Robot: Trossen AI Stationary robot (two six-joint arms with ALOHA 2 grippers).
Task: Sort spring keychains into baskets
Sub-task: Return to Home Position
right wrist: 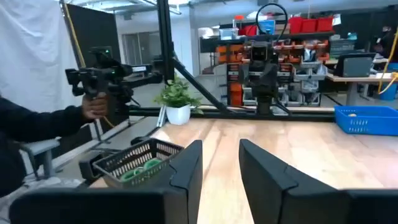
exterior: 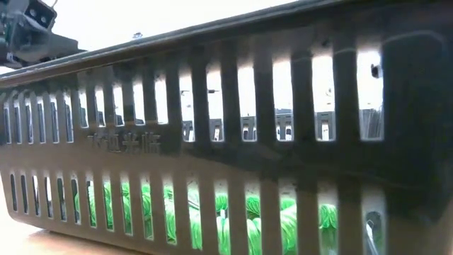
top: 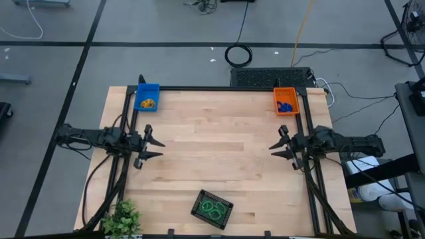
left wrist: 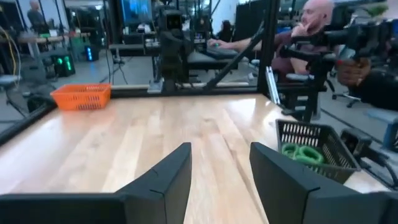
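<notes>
three baskets on wooden table (top: 219, 146)
black basket (top: 218, 198): raised characters on slatted wall, unreadable; the wall fills the low view, hiding the room; holds green spring keychains (top: 212, 209), at least two
blue basket (top: 149, 89), left corner: orange-yellow spring keychains (top: 147, 103)
orange basket (top: 285, 91), right corner: blue spring keychains (top: 285, 105)
one potted plant (top: 121, 219) on left side, near black basket
left gripper (top: 161, 147), right gripper (top: 273, 151): fingers apart, empty, at opposite table sides

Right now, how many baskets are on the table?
3. The blue basket sits at the back left corner of the table, the orange basket at the back right corner, and the black basket near the middle of the front edge. None seems hidden.
</notes>
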